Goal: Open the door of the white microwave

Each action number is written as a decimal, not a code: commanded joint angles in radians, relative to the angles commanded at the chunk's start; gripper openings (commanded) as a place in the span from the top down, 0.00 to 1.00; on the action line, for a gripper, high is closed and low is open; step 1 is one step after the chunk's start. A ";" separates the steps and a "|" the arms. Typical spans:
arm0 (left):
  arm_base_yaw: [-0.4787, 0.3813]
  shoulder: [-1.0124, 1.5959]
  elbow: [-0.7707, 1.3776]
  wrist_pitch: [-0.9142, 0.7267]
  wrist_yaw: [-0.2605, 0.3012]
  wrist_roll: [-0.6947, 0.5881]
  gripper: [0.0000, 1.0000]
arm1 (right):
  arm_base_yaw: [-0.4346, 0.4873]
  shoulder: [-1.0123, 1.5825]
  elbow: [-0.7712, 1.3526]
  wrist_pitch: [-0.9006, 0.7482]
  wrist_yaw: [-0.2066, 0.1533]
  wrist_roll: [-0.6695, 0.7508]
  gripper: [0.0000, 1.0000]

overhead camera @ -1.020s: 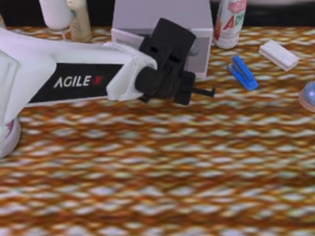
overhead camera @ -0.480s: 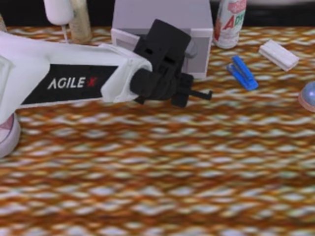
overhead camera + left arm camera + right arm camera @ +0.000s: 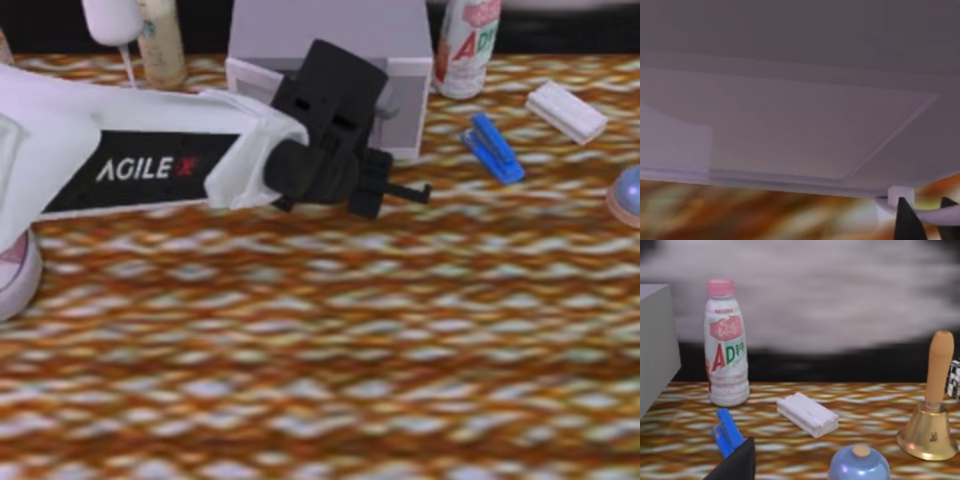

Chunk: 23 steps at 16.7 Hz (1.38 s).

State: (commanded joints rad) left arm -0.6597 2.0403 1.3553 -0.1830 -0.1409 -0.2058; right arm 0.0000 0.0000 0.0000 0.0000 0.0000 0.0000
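Two arms shared a table point(image 3: 320, 360) with an orange woven pattern, but only one was at work. From the table's left edge the left arm point(image 3: 150, 160) stretched across to the far edge, where the left gripper point(image 3: 922, 217) pressed close against the front of the white microwave point(image 3: 330, 25). On the left wrist view its dark fingertips point(image 3: 901, 222) stood either side of the handle point(image 3: 900, 192), a pale bar, closed about it. The door point(image 3: 790, 130) filled the rest of that view, just above the tabletop. The right gripper point(image 3: 735, 465) hung low near the right edge, beyond the top view; whether it was open or closed could not be told. Near it sat a blue dome bell point(image 3: 628, 195) and a brass hand bell point(image 3: 932, 425). Farther back lay a blue stapler point(image 3: 493, 147) and a white block point(image 3: 566, 111). Along the far edge, a pink-capped bottle point(image 3: 468, 35) stood just right of the microwave and two pale bottles point(image 3: 160, 40) to its left.
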 joint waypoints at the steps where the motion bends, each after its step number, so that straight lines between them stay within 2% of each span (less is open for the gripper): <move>1: 0.000 0.000 0.000 0.000 0.000 0.000 1.00 | 0.000 0.000 0.000 0.000 0.000 0.000 0.00; 12: 0.000 0.000 0.000 0.000 0.000 0.000 1.00 | 0.000 0.000 0.000 0.000 0.000 0.000 0.00; 19: 0.011 -0.024 -0.037 0.018 0.033 0.039 1.00 | 0.000 0.000 0.000 0.000 0.000 0.000 0.00; 23: 0.012 -0.025 -0.039 0.019 0.034 0.041 1.00 | 0.000 0.000 0.000 0.000 0.000 0.000 0.00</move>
State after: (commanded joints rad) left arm -0.6481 2.0155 1.3168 -0.1643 -0.1065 -0.1648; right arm 0.0000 0.0000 0.0000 0.0000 0.0000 0.0000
